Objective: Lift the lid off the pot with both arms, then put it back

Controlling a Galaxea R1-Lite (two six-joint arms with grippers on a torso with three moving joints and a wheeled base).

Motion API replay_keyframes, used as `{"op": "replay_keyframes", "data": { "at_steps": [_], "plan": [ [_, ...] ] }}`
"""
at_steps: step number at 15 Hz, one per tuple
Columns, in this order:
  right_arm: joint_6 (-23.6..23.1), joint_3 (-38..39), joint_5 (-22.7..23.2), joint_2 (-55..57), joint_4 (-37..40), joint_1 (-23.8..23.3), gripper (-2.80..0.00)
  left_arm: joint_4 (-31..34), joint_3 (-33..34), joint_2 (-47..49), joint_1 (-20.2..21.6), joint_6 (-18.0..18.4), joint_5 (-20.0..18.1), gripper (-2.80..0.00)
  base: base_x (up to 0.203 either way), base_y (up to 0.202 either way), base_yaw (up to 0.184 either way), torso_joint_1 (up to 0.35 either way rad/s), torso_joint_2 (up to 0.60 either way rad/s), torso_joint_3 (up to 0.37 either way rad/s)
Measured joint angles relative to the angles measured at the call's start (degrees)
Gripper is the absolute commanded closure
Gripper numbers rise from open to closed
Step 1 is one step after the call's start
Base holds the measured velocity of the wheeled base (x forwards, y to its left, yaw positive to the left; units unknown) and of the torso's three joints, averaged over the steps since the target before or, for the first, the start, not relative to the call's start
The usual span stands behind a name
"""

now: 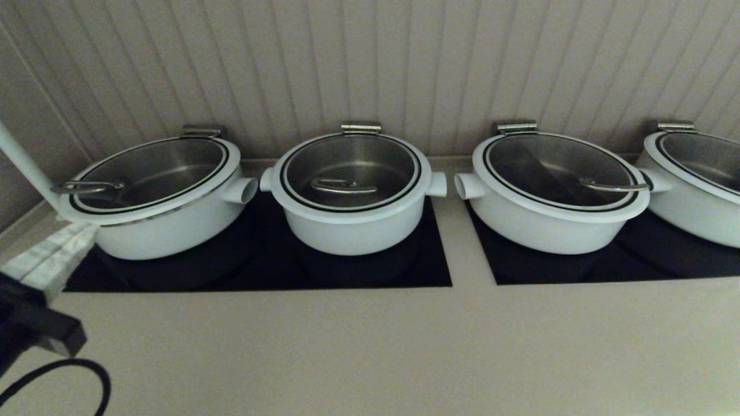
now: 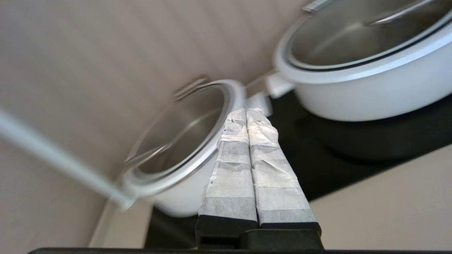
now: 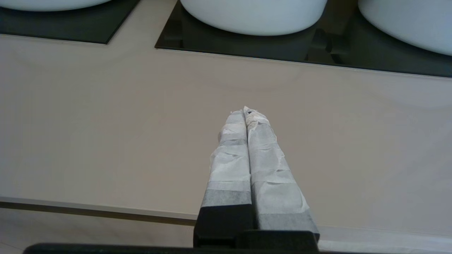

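Observation:
The pot [image 1: 352, 222], white, wide and shallow, stands second from the left on a black cooktop. Its glass lid [image 1: 370, 162] sits closed on it, the steel bar handle [image 1: 342, 186] lying across the glass. My left gripper [image 1: 87, 232] is shut and empty at the far left, in front of the leftmost pot. In the left wrist view its taped fingertips [image 2: 246, 112] point between that pot and the task pot [image 2: 370, 91], whose lid [image 2: 339, 38] is on. My right gripper [image 3: 246, 111] is shut and empty over the bare counter, out of the head view.
Another wide pot [image 1: 162, 219] stands at the left with a white rod [image 1: 23, 162] leaning by it. Two more wide pots [image 1: 549, 219] [image 1: 694, 196] stand on the right cooktop [image 1: 578, 271]. A beige counter [image 1: 370, 346] runs in front, a panelled wall behind.

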Motion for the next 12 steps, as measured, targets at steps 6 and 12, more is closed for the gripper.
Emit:
{"op": "replay_keyframes", "data": {
  "at_steps": [6, 12],
  "plan": [
    [0.0, 0.0, 0.0, 0.0, 0.0, 0.0, 0.0, 22.0, 5.5, -28.2, 6.4, -1.3, 4.4, 0.0, 0.0, 0.0, 0.0, 0.0, 0.0, 0.0],
    [0.0, 0.0, 0.0, 0.0, 0.0, 0.0, 0.0, 18.8, 11.6, -34.2, 12.1, -2.1, 9.2, 0.0, 0.0, 0.0, 0.0, 0.0, 0.0, 0.0]
  ]
}}
